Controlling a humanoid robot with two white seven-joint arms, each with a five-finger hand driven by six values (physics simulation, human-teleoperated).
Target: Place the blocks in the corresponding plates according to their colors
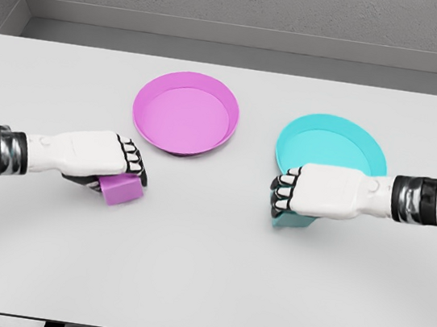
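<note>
Writing or labels cannot be read on any object. Purple block point(120, 190) is seen on the white table point(203, 275), left of the middle, with its long axis running roughly left to right and slightly tilted, its near left corner turned toward the camera. It lies directly under the fingers of the left hand point(109, 161), which is curled down over its top and far side; the hand is closed around the block, and the block's lower front face shows below the knuckles. Whether the block is touching the table or is lifted just off it cannot be told.

Purple plate point(186, 113) is set behind and to the right of this block, apart from it, near the table's middle.

Teal block point(290, 218) is mostly hidden by the right hand point(312, 193); only a small lower part shows beneath the curled fingers, so its long axis cannot be told. The right hand is closed around it. This block sits just at the near rim of the teal plate point(332, 147), whose near edge is overlapped by the hand and wrist.

Both white forearms are seen entering from their own sides at mid height.
</note>
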